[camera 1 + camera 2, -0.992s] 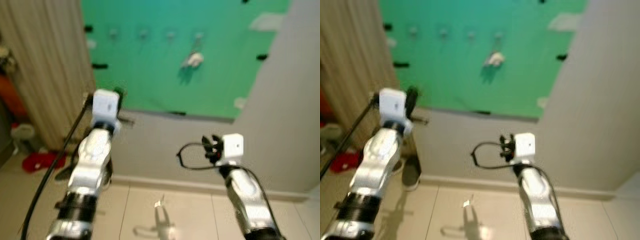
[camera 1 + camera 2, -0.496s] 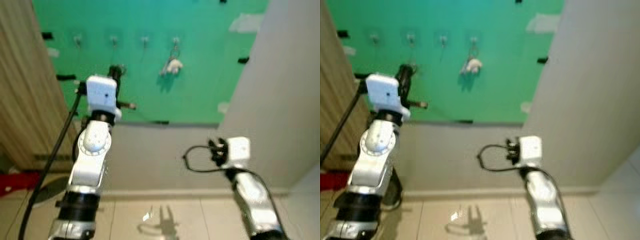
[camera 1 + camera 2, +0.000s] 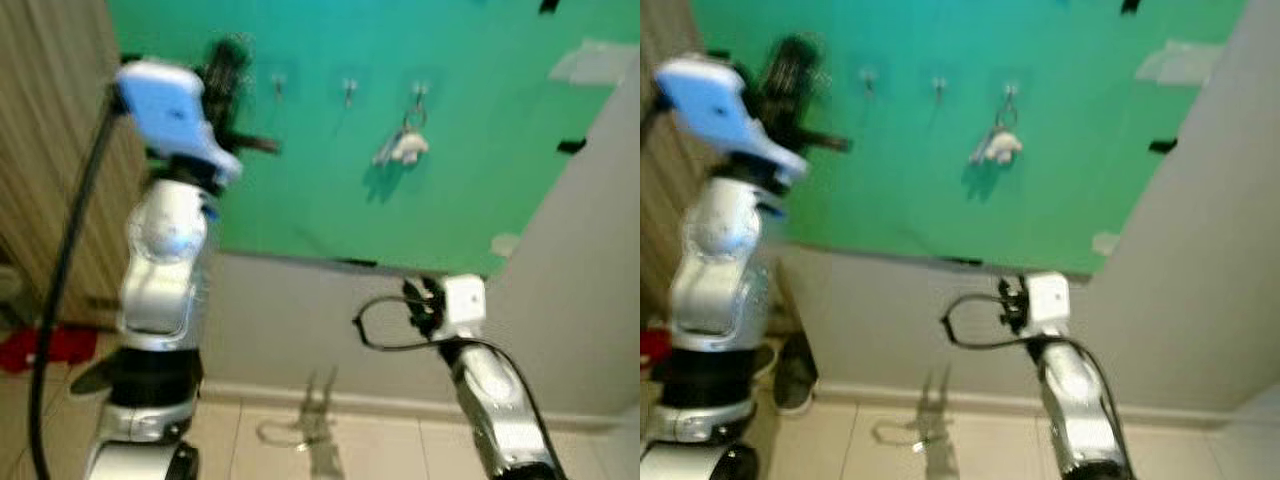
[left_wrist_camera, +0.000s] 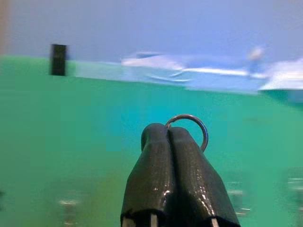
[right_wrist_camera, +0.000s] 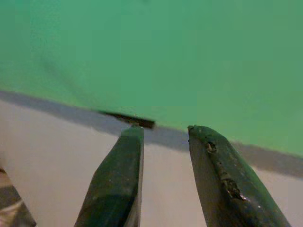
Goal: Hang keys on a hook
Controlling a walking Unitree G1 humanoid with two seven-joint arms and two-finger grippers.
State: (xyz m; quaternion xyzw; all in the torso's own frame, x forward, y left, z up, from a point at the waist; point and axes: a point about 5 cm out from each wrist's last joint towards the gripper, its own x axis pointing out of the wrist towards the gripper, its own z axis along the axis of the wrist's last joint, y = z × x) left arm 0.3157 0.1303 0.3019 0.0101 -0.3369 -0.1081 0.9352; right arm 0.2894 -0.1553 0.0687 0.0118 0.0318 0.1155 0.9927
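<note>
Raised high against the green board [image 3: 330, 170], the left gripper [image 3: 228, 70] is seen blurred in the left eye view, level with a row of small hooks [image 3: 348, 90]. From the head the held thing cannot be made out, but in the left wrist view the two black fingers [image 4: 156, 165] are shown pressed together, pinching a metal key ring [image 4: 191, 127] whose loop stands out above their tips; no keys can be told there. A set of keys with a pale fob [image 3: 405, 148] is seen hanging from the rightmost hook [image 3: 418, 95] on the board. The right gripper [image 5: 165, 132] is held low, before the grey wall [image 3: 300, 310] under the board; its fingers [image 5: 118, 179] are shown spread apart with nothing between them in the right wrist view.
</note>
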